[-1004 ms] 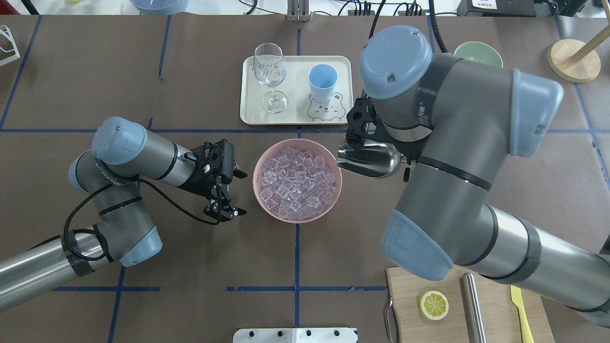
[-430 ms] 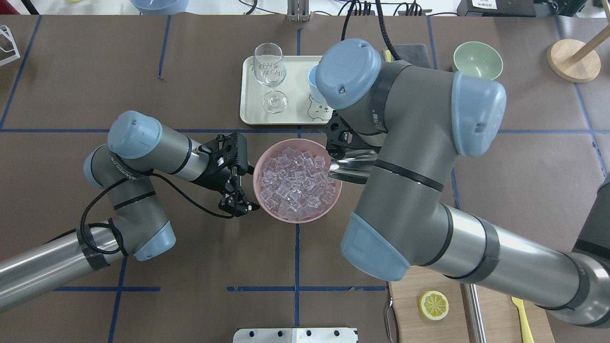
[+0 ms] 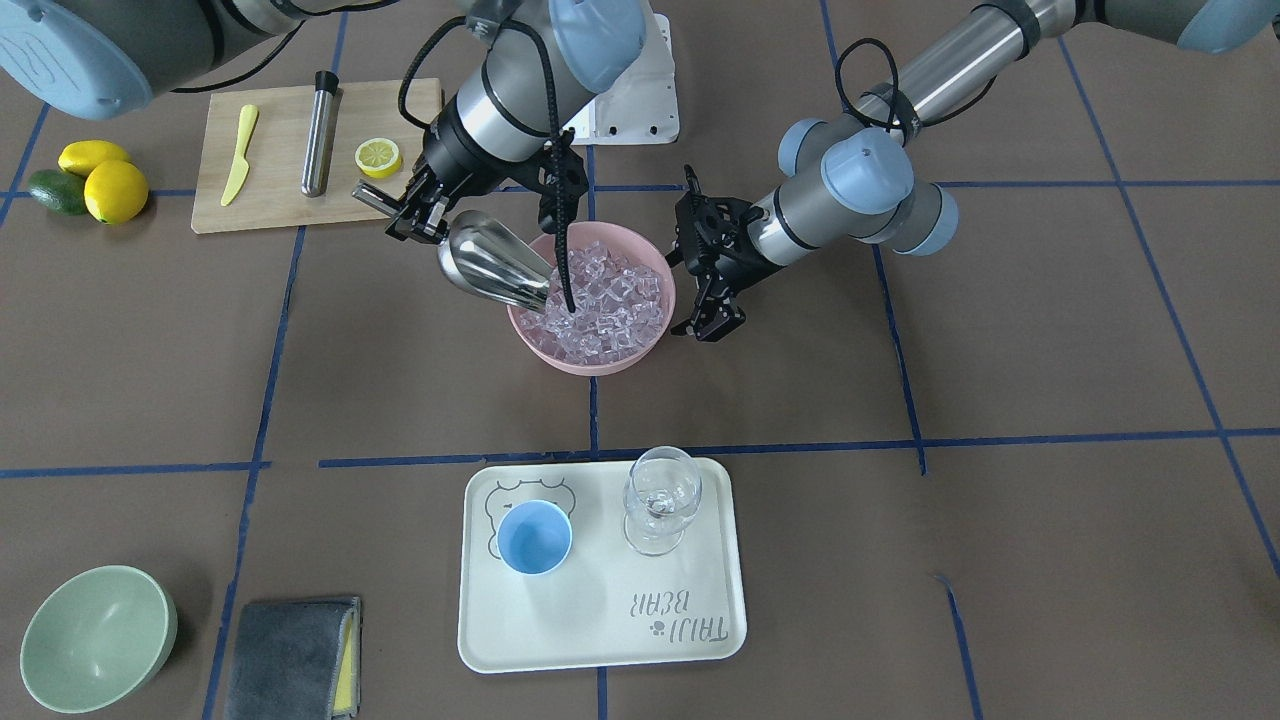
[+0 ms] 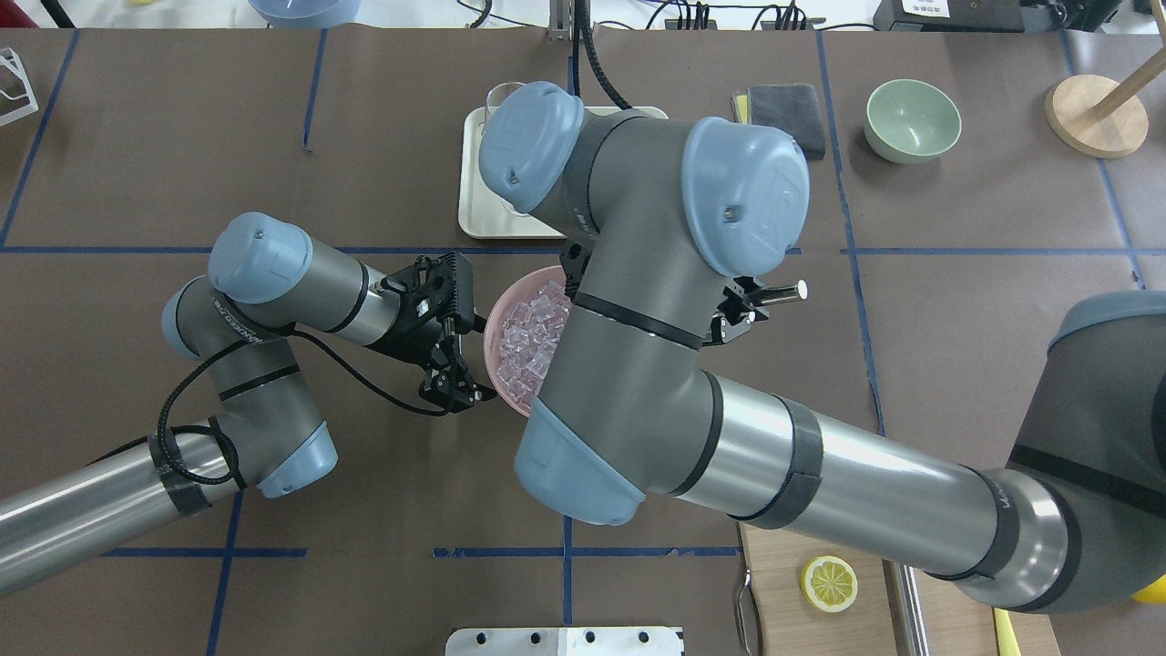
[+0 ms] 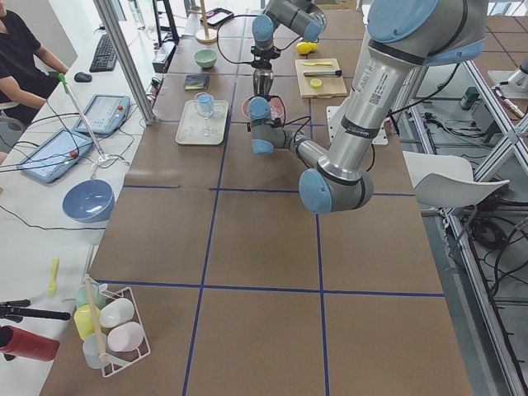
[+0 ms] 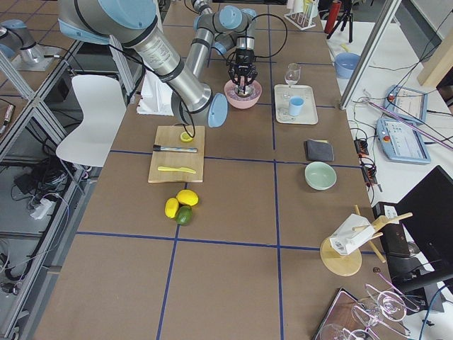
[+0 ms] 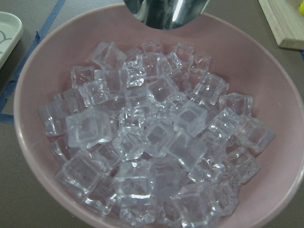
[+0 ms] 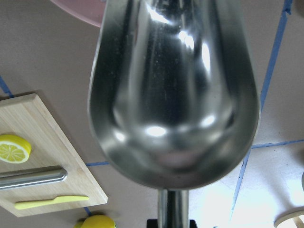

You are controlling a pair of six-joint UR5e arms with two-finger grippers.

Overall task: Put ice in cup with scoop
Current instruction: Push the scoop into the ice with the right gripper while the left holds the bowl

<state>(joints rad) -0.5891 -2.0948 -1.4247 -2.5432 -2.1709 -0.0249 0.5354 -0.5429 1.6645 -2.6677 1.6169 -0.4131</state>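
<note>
The steel scoop [image 3: 490, 265] is tilted down with its mouth at the rim of the pink bowl [image 3: 650, 345], above the ice [image 3: 605, 300]. My right gripper [image 3: 410, 215] is shut on the scoop's rod handle. In the right wrist view the scoop's trough [image 8: 175, 95] shows no ice. My left gripper [image 3: 695, 290] is open beside the bowl's other side, holding nothing. Its wrist view shows the ice [image 7: 156, 142] and the scoop's tip [image 7: 164, 12]. The light-blue cup [image 3: 534, 537] stands empty on the tray [image 3: 600, 640]. In the overhead view my right arm hides the cup.
A wine glass [image 3: 660, 500] stands on the tray next to the cup. A cutting board [image 3: 280, 205] with a lemon slice, steel cylinder and yellow knife lies behind the right gripper. A pale-green bowl [image 3: 95, 640] and grey cloth [image 3: 290, 655] lie at the near left.
My right arm has swung left and carried the scoop from beside the bowl to its rim, over the ice. My left gripper moved up to the bowl's side, then stayed there.
</note>
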